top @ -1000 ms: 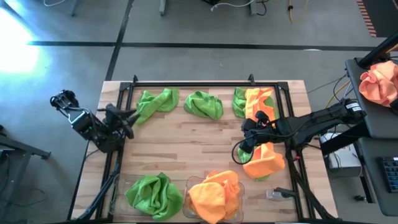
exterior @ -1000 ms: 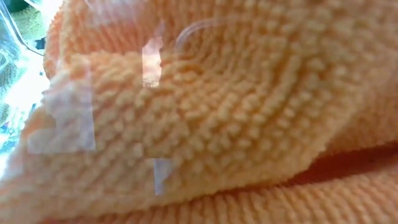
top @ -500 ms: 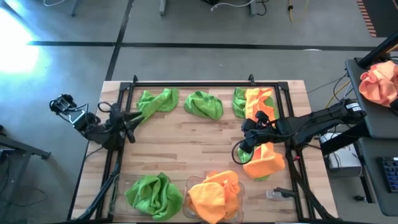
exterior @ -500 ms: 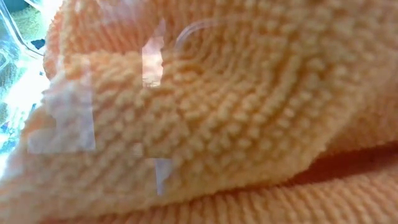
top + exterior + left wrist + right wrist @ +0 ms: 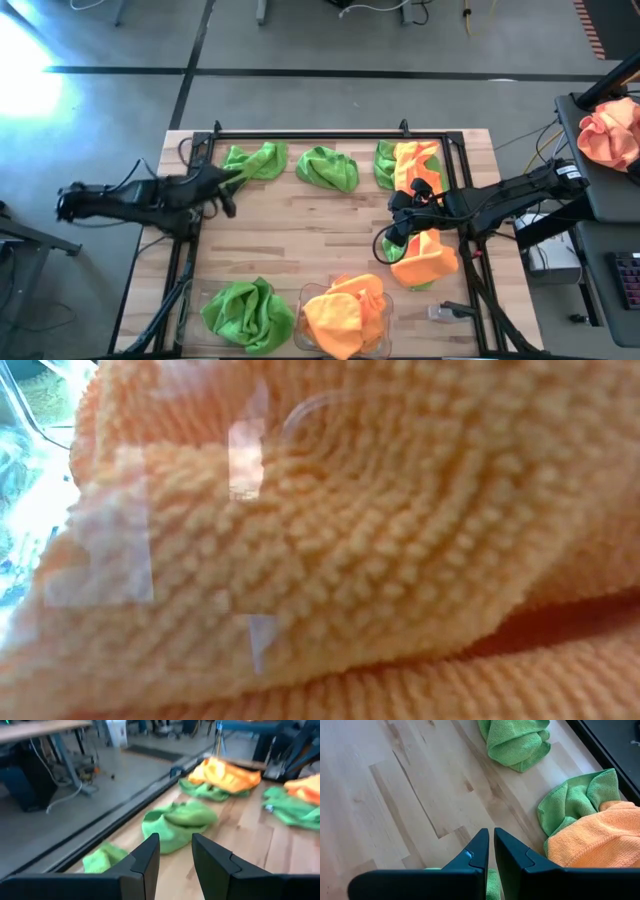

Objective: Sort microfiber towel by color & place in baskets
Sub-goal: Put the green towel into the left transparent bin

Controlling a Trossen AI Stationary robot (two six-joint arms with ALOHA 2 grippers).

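Lime green towels lie along the far edge: one (image 5: 252,160) at the far left, one (image 5: 327,167) in the middle, and one (image 5: 384,165) partly under an orange towel (image 5: 418,163). My left gripper (image 5: 226,192) stands open just left of the far-left green towel (image 5: 175,822), with nothing between its fingers (image 5: 150,855). My right gripper (image 5: 398,222) is shut over the table at the right, beside an orange towel (image 5: 425,258) that lies on a green one. Two clear baskets stand at the near edge: the left one (image 5: 192,300) holds green towels and the right one (image 5: 300,296) holds orange ones.
A black frame rail (image 5: 310,133) runs along the table's far edge and down both sides. A peach cloth bundle (image 5: 610,135) lies on a side table to the right. An orange towel (image 5: 320,560) fills the low view. Bare wood (image 5: 300,230) lies in the middle.
My left arm has swung out toward the table's left edge and stretched flat. Its gripper has rolled and now points along the far edge toward the far-left green towel. My right arm and the towels have kept still.
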